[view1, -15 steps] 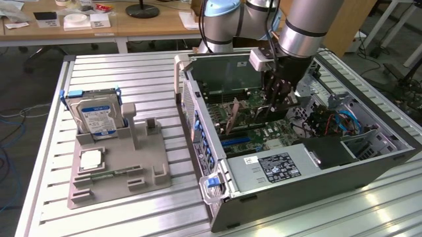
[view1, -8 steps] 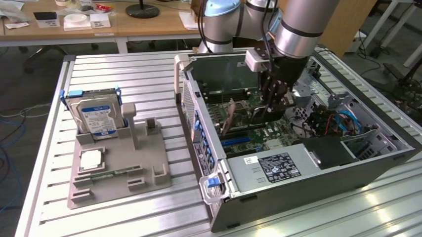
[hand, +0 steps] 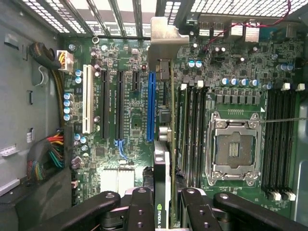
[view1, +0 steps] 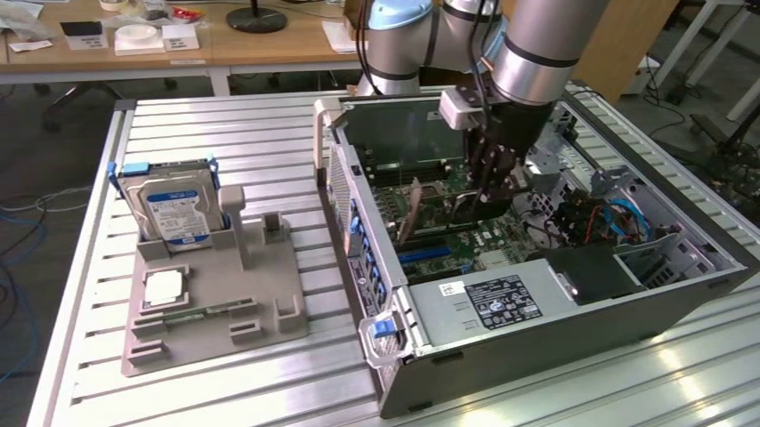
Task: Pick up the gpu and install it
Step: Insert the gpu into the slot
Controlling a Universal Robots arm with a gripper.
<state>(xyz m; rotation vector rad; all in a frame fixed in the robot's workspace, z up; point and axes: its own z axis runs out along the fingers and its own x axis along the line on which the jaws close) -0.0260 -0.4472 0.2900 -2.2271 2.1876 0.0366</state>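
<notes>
The gpu (hand: 162,168) is seen edge-on from the wrist, so neither face shows. Its near end is cut off behind the gripper (hand: 164,196). Its lower edge is out of sight, so it cannot be told whether it sits in a slot. In the exterior view the arm (view1: 535,44) hides part of the card.

The jaws are closed on the gpu, with black fingers (hand: 140,207) on either side of it. The card stands on edge. Its long axis runs straight out ahead of the jaws to its silver bracket (hand: 162,36) at the far end, by the grilled wall of the case (view1: 558,347). Just to one side of the jaws a blue slot (hand: 151,106) lies parallel to the card. On the other side, farther off, is the socket (hand: 234,149). Beneath the jaws lies the green board (hand: 139,120).

The case lies on its side, open at the top, on a ribbed metal table (view1: 214,124). Well away from the jaws on that table is a grey holder (view1: 214,294) with a drive (view1: 176,209) standing upright in it. Beyond the table stands a wooden desk (view1: 238,49) with small items on it, and cables lie on the floor.
</notes>
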